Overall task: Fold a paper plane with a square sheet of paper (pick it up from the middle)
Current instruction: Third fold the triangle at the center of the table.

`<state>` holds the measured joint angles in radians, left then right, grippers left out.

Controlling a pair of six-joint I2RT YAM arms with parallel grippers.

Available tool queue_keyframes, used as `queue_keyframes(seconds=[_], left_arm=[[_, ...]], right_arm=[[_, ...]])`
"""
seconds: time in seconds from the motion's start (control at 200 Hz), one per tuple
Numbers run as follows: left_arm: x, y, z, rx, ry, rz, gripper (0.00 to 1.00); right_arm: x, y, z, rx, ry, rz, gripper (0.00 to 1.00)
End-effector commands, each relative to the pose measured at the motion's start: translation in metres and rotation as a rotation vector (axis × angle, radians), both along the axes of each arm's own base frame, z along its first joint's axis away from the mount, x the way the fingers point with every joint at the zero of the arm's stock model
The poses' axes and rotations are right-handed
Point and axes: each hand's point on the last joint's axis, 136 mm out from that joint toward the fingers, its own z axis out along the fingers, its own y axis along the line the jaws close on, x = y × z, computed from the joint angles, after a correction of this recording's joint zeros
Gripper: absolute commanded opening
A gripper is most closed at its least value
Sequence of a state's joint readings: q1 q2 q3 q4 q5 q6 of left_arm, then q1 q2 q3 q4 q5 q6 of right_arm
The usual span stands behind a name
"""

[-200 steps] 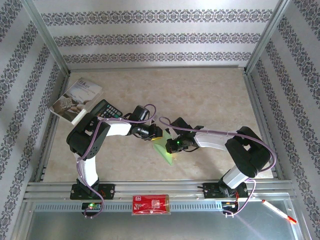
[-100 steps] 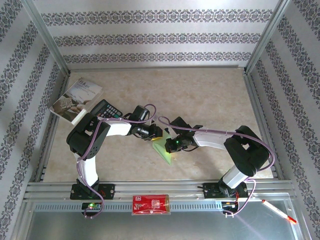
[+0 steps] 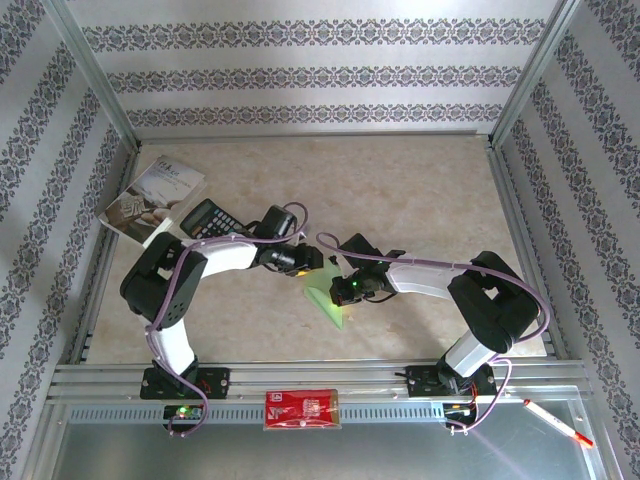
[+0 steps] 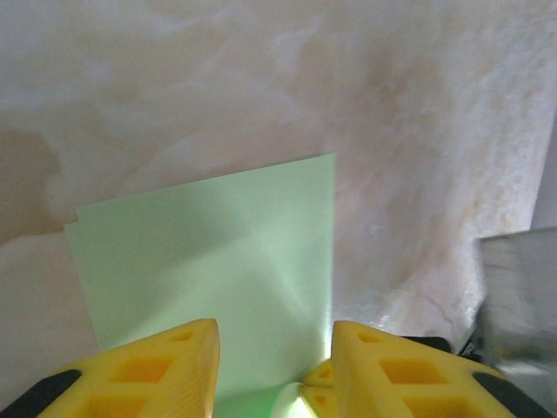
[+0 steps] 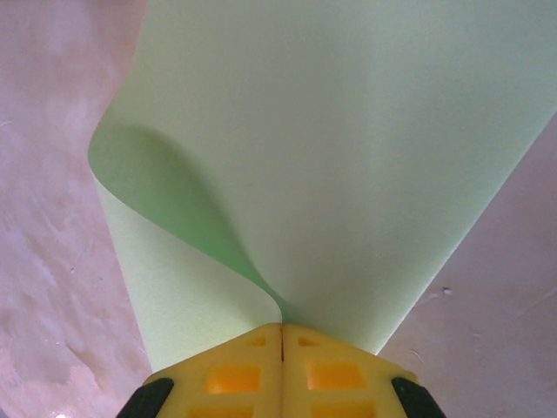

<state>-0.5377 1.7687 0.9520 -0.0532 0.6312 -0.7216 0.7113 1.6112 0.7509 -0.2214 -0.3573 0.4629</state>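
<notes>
My right gripper (image 5: 280,335) pinches the curled-over square sheet of paper (image 5: 331,157) to pin its fold, as I hover the left gripper (image 4: 274,335), jaws parted, at its eleven o'clock.

Paper (image 5: 348,131) light green; right pincer fingers (image 5: 231,376) yellow; table (image 3: 420,190) beige marbled.

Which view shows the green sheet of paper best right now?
Right wrist view: the green sheet is close up, curled over, pinched in the shut right gripper. The left wrist view shows a flat part beyond the open left gripper. The top view shows a small patch.
</notes>
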Motion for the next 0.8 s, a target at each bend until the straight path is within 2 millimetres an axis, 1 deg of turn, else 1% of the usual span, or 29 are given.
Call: queue_keyframes(seconds=[0.0,0.09,0.225,0.325,0.42,0.47,0.57,0.64,0.724,0.799], left_arm=[[-0.008,0.009,0.013,0.019,-0.024,0.023,0.39],[-0.017,0.015,0.014,0.02,-0.016,0.037,0.36],[-0.036,0.022,0.008,0.013,0.017,0.05,0.27],[-0.042,0.02,0.007,-0.004,0.018,0.04,0.25],[-0.032,0.01,0.011,-0.028,0.003,0.013,0.25],[-0.023,0.004,0.014,-0.035,-0.008,0.004,0.24],[-0.005,-0.002,0.012,-0.033,-0.015,0.003,0.22],[0.005,-0.005,0.004,-0.009,-0.007,-0.006,0.2],[0.007,-0.012,-0.007,-0.009,0.027,-0.028,0.18],[0.008,-0.014,-0.014,0.001,0.036,-0.042,0.16]], right_arm=[[-0.014,-0.013,-0.018,-0.081,0.038,0.027,0.04],[-0.014,-0.013,-0.018,-0.082,0.037,0.026,0.04],[-0.014,-0.013,-0.016,-0.077,0.033,0.027,0.04],[-0.014,-0.011,-0.014,-0.07,0.03,0.031,0.04],[-0.016,-0.011,-0.015,-0.069,0.031,0.037,0.04],[-0.015,-0.01,-0.014,-0.068,0.03,0.039,0.04],[-0.015,-0.008,-0.013,-0.063,0.027,0.043,0.04],[-0.014,-0.006,-0.012,-0.059,0.022,0.043,0.04],[-0.013,-0.004,-0.009,-0.051,0.018,0.042,0.04],[-0.012,-0.001,-0.006,-0.041,0.015,0.045,0.04]])
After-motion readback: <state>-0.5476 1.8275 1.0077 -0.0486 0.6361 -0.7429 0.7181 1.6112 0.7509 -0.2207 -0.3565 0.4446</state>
